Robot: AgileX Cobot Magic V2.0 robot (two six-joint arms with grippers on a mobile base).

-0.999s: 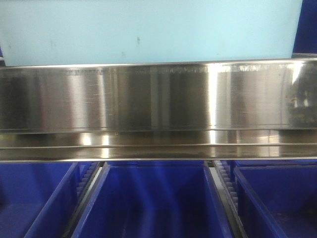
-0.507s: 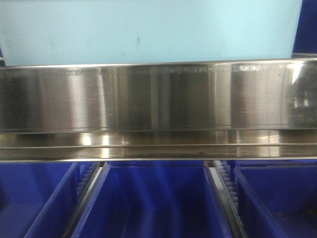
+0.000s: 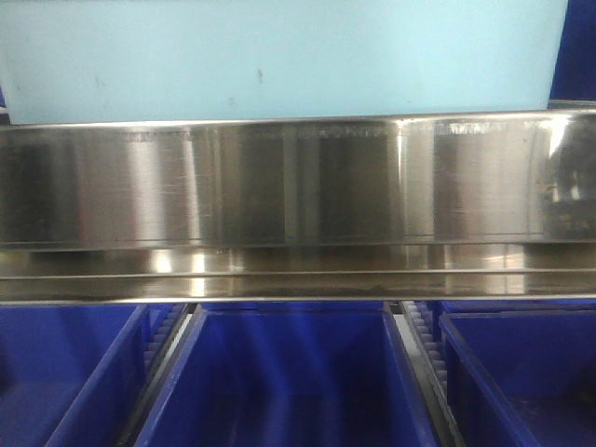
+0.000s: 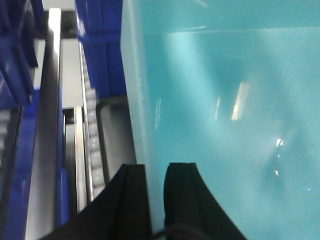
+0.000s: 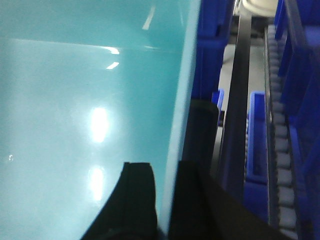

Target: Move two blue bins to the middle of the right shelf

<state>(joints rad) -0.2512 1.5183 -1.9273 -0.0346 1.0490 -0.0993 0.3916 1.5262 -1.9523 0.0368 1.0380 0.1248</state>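
Two-armed placing step, by the look of it. Gripping the pale blue bin by opposite walls: left pincer clamped across one wall, right pincer clamped across the other. Poised right behind the top edge of the wide front rail of the right shelf (resting or hovering, cannot tell), above three dark blue bins on the tier below. Next, probably: ease forward along the roller tracks, set down square, then let go with both pincers together and withdraw.
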